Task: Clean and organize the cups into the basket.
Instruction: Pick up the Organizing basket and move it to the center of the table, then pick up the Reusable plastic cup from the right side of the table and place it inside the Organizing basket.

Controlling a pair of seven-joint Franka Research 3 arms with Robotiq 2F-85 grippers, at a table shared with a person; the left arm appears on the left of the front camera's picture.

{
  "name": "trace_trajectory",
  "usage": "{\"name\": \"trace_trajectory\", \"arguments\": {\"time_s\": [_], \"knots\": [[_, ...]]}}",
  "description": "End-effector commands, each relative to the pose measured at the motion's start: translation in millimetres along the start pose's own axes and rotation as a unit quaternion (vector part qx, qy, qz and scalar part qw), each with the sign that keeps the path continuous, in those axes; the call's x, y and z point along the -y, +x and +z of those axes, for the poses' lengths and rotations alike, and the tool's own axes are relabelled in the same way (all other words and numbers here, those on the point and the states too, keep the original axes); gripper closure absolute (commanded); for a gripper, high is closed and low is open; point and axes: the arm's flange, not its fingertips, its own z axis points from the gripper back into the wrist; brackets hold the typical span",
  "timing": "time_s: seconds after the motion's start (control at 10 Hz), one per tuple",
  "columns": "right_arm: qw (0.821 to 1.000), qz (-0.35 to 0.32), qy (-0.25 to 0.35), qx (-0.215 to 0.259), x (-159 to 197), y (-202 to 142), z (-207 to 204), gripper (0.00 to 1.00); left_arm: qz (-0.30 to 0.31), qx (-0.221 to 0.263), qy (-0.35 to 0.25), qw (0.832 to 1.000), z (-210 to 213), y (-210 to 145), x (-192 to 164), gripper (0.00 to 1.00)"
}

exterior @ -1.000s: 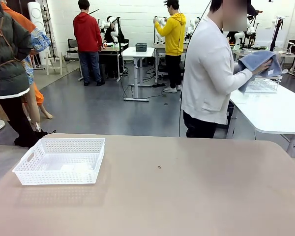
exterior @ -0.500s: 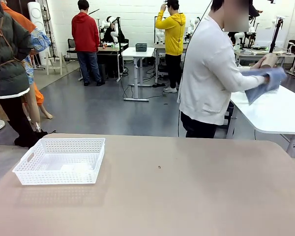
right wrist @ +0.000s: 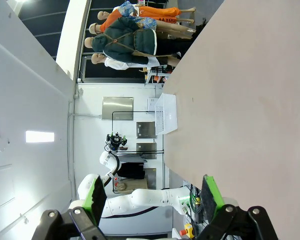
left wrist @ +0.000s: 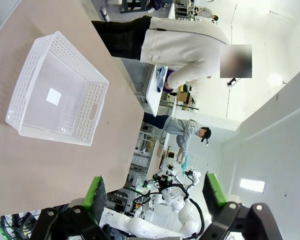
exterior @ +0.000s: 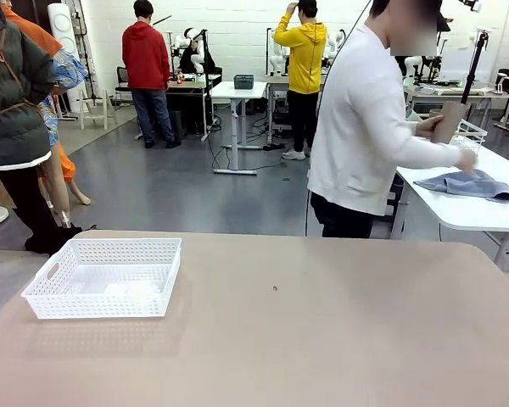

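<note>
Left tool (left wrist: 155, 192), right tool (right wrist: 152, 195) agape, far from basket (left wrist: 27, 82); cup (exterior: 447, 121) seemingly in person's hand (exterior: 429, 125).

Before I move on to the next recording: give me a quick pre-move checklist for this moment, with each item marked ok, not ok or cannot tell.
1. The basket stands upright on the table with no cup in it: ok.
2. The left gripper is open and holds nothing: ok.
3. The right gripper is open and holds nothing: ok.
4. A cup is set on the robot's table to pick up: not ok. The tan cup is in the person's hand over the white side table.
5. That cup is wiped clean: cannot tell. The blue cloth lies on the side table.
</note>
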Motion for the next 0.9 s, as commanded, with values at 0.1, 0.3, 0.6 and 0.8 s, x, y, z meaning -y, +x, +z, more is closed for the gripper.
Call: {"name": "trace_trajectory", "arguments": {"time_s": [0.1,0.3,0.6,0.8], "knots": [[1.0,-0.002,-0.004,0.003,0.1,1.3,0.9,0.0,0.003,0.002,-0.004,1.0,0.9,2.2,3.2,0.0],[1.0,-0.002,-0.004,0.003,0.1,1.3,0.9,0.0,0.003,0.002,-0.004,1.0,0.9,2.2,3.2,0.0],[1.0,-0.002,-0.004,0.003,0.1,1.3,0.9,0.0,0.003,0.002,-0.004,1.0,0.9,2.2,3.2,0.0],[1.0,-0.002,-0.004,0.003,0.1,1.3,0.9,0.0,0.003,0.002,-0.004,1.0,0.9,2.2,3.2,0.0]]}}
